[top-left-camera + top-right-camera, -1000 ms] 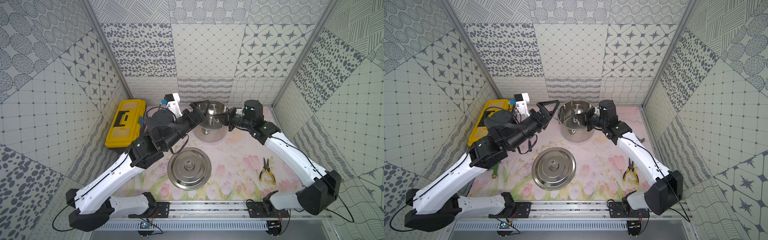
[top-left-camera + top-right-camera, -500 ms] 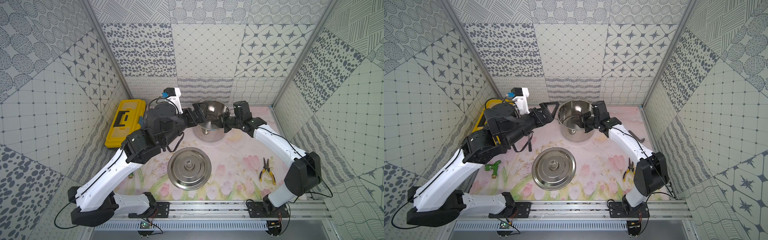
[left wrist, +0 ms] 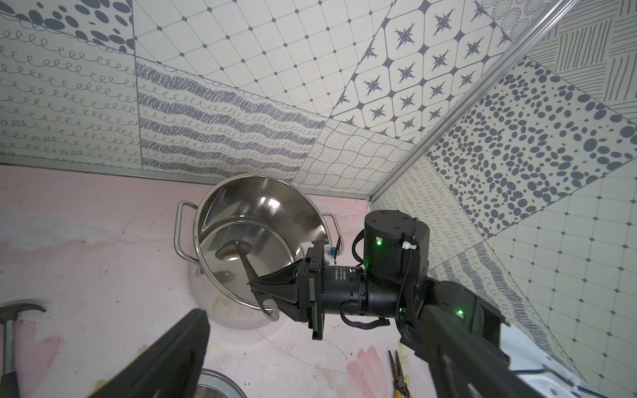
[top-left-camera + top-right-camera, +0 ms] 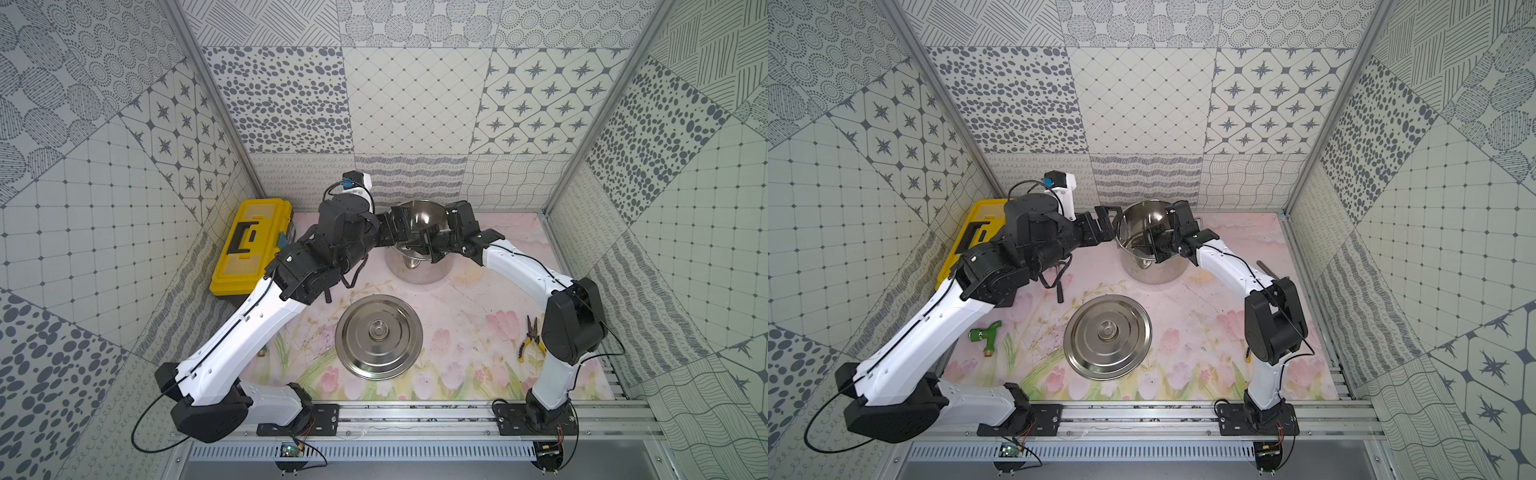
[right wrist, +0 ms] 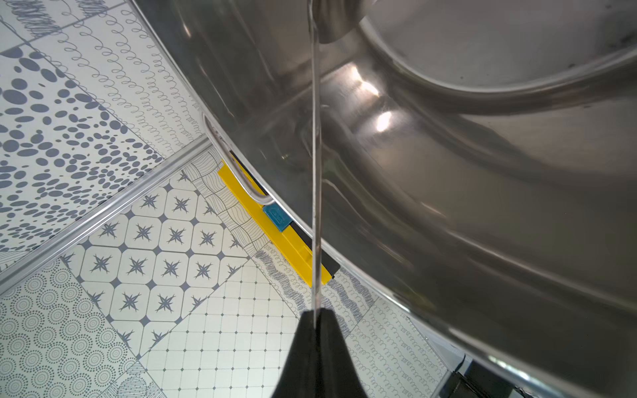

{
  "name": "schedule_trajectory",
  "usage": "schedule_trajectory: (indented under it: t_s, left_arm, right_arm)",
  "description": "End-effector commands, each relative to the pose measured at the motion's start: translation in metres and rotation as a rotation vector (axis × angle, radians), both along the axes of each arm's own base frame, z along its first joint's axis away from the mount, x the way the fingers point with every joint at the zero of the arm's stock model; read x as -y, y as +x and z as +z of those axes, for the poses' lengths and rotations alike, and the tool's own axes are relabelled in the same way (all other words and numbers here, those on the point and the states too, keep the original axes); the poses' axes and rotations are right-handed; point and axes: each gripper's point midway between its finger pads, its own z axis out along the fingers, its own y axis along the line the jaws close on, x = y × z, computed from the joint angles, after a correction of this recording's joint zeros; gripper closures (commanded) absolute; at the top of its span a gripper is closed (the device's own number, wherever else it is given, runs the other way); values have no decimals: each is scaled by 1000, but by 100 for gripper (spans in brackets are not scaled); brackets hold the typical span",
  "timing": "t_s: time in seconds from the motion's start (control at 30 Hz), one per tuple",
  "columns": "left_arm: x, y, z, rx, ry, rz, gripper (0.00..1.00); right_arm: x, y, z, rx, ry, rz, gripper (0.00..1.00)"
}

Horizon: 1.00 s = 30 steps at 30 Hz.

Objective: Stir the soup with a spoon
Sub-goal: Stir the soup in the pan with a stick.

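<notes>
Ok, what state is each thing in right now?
Pot: uncovered, no liquid visible.
Lid: off the pot, lying flat, knob up.
Ladle: gripped by its handle, bowl down in the pot.
Right gripper: shut on the ladle.
Left gripper: open, empty, beside the pot.
Toolbox: closed.

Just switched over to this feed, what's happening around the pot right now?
The right claw is shut on the thin handle of the all-steel ladle, whose small round bowl sits down inside the big round steel stockpot at the back of the table. No liquid is visible in it, only shiny metal. The left claw hangs open beside the pot's rim, holding nothing. The flat round steel lid lies on the table in front of the pot.
</notes>
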Motion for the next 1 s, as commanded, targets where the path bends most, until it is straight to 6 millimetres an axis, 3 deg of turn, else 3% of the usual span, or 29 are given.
schedule_trajectory:
  t_s: [0.0,0.2,0.37,0.5,0.7,0.97]
  left_arm:
    - [-2,4,-7,-18,15,-39,0]
    - [-6,4,-13,-28,3,-31,0]
    - [-8,2,-17,-36,-9,-30,0]
    - [-5,2,-20,-43,-21,-39,0]
    - [1,4,-20,-48,-41,-55,0]
    - [6,6,-18,-55,-60,-70,0]
  right_arm:
    - [-12,21,25,81,58,8,100]
    - [-2,50,21,98,49,-34,100]
    - [22,68,22,117,44,-69,100]
    - [48,72,21,116,34,-107,100]
    - [81,53,21,110,17,-142,100]
    - [92,5,20,86,16,-133,100]
